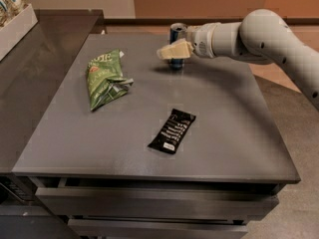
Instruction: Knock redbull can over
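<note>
gripper (164, 52) at upright redbull can (176, 32), grey table (229, 118)

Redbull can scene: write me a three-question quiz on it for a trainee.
1. True or false: the redbull can lies on its side.
2. Which thing lies nearest the front edge of the table? A green snack bag; B black bar; C redbull can.
3. Fill in: the gripper is at the far side of the table, and in the camera view it crosses the middle of the ____.

Key: 1 false, it stands upright. 2 B. 3 redbull can.
</note>
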You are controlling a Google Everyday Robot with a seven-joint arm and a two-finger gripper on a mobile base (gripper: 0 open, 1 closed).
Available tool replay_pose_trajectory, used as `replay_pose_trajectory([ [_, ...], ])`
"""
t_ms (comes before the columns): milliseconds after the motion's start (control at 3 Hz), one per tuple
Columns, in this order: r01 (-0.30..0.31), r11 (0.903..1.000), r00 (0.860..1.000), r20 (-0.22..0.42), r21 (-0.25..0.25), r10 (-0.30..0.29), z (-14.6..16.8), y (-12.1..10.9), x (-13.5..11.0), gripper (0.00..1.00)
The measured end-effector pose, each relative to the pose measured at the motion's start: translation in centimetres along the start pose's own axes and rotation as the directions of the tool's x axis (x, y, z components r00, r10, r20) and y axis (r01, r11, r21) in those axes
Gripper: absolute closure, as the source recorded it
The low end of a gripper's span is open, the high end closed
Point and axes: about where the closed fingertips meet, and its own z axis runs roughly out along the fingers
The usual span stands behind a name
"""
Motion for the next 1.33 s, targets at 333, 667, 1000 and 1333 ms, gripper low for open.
replay_pose_trajectory([
  [333, -0.017, 0.9996, 1.000, 0.023, 0.021, 0.017, 0.2, -0.5, 0.0, 0.41],
  [667, -0.022, 0.9992, 0.999, 0.040, 0.035, 0.021, 0.1, -0.8, -0.3, 0.65],
  [1000, -0.017, 0.9994, 0.999, 0.036, 0.031, 0.015, -0.6, -0.4, -1.0, 0.87],
  [1333, 0.007, 0.9999, 1.000, -0.010, 0.016, -0.007, -2.2, 0.3, -1.6, 1.00],
])
